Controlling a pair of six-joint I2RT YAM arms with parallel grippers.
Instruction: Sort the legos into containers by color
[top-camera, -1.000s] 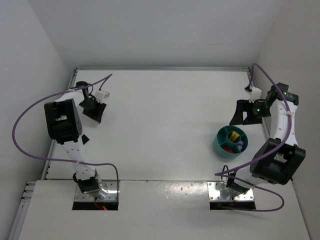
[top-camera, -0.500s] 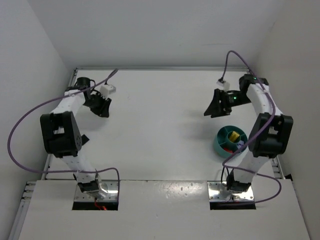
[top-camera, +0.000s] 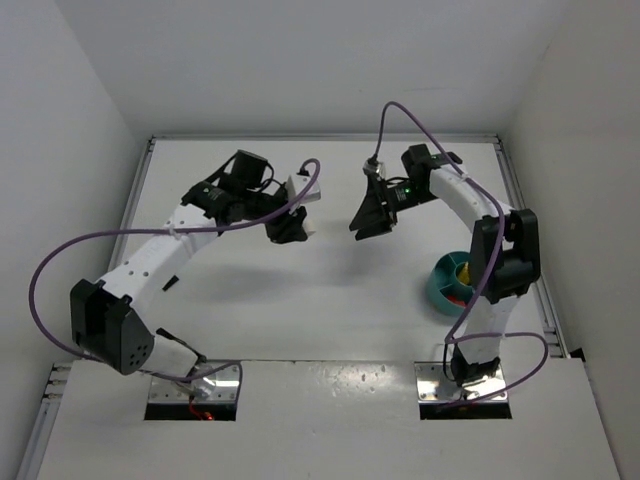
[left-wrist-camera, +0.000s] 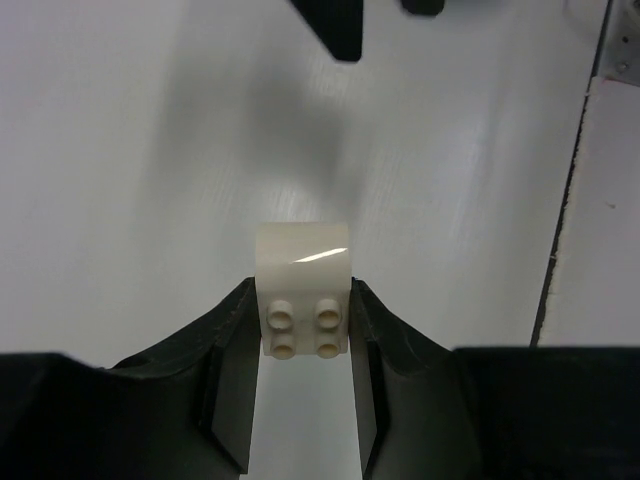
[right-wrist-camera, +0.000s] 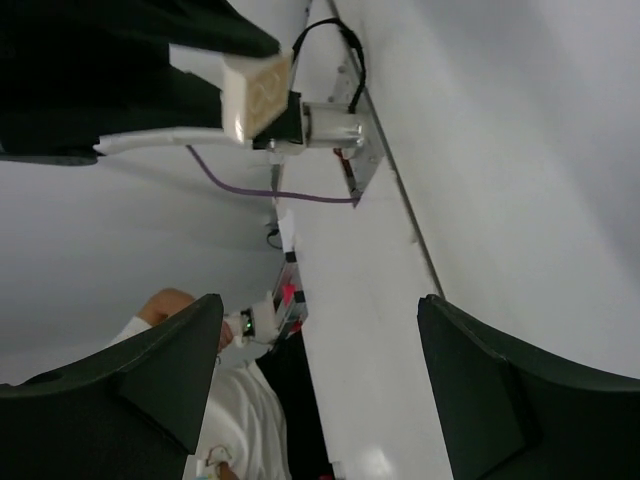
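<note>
A brick (left-wrist-camera: 303, 300) sits between the fingers of the left gripper (top-camera: 290, 228) over mid-table; the right gripper (top-camera: 368, 215) hangs just to its right; the bowl (top-camera: 435, 290) lies well apart by the right edge, other legos (top-camera: 466, 270) apparently in its middle cup.

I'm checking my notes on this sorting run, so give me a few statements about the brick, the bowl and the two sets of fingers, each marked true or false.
1. The left fingers clamp a cream-white brick. True.
2. The right fingers are shut on a red brick. False: they stand wide apart and hold nothing.
3. The teal bowl sits at the right side of the table, partly hidden by the right arm. True.
4. The cream-white brick lies in the teal bowl. False: it is held over the middle of the table, well away from the bowl.
</note>
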